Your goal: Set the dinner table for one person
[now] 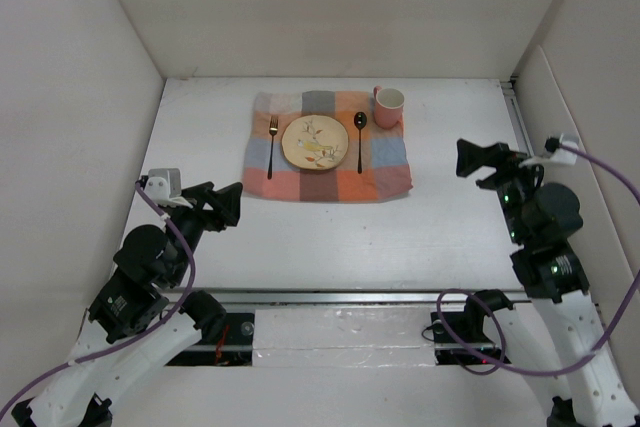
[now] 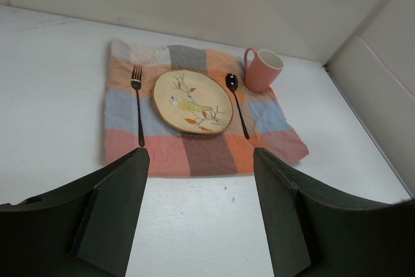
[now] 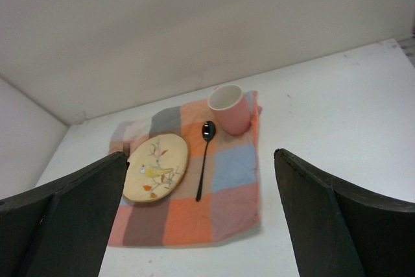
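Both arms are mounted at the near edge of the dinner table point(image 1: 330, 237), a large plain white matte rectangular tabletop that fills the floor of a white-walled enclosure.

The left gripper point(image 1: 228, 205), dark and two-fingered, is held over the table close to its left edge and points toward the centre. Its jaws are spread wide with nothing between them. The right gripper point(image 1: 470, 159) is held close to the right edge, slightly farther from the near edge than the left one. Its jaws are likewise parted and empty. Both wrist views look out between the separated fingers toward the place setting.

Beyond the grippers, in the far half of the table and centred between its left and right edges, lies an orange-and-blue-grey checked square cloth point(image 1: 385, 172), slightly rumpled.

- A round tan ceramic plate point(image 1: 314, 142) with a painted bird-and-branch motif rests at the middle of the cloth.
- A slim metal fork point(image 1: 272, 147) lies just left of the plate, tines toward the far edge.
- A dark glossy spoon point(image 1: 360, 142) lies just right of the plate, bowl toward the far edge.
- A pink ceramic mug point(image 1: 388, 107) with a white interior stands upright on the cloth's far right corner, handle to the left.
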### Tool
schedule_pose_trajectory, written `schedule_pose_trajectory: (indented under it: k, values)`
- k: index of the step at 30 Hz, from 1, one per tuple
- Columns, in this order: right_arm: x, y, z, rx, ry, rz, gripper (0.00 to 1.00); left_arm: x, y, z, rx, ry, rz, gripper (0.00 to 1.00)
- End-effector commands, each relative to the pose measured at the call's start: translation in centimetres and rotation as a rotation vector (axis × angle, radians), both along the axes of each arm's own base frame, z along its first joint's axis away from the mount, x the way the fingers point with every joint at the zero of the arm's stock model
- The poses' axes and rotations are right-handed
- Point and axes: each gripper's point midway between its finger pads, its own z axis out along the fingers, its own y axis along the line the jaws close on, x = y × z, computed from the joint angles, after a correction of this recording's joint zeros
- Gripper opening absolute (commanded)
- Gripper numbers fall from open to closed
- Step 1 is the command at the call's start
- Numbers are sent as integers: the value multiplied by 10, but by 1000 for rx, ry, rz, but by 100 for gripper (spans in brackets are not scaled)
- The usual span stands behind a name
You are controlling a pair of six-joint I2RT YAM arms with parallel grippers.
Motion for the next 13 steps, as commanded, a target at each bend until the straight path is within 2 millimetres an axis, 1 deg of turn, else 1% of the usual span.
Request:
schedule_pose_trajectory:
  k: [1, 2, 4, 6, 8, 12, 13]
  values:
    - [-18, -15, -40, 57, 29, -57, 100, -3, 29, 24, -47, -52, 119, 63]
    - [-18, -14, -59, 51, 62, -49, 100, -3, 32, 23, -44, -54, 139, 62]
    - [-19, -9, -74, 51, 96, -23, 100, -3, 34, 21, -44, -54, 147, 62]
    - [-18, -4, -83, 42, 125, 5, 100, -4, 31, 19, -51, -51, 127, 61]
    - [-16, -1, -87, 39, 151, 20, 100, -5, 27, 20, -73, -49, 110, 62]
    - [-12, 3, -80, 26, 143, 39, 100, -3, 19, 18, -80, -30, 87, 63]
    - [-13, 3, -73, 25, 129, 43, 100, -1, 17, 17, -76, -22, 85, 64]
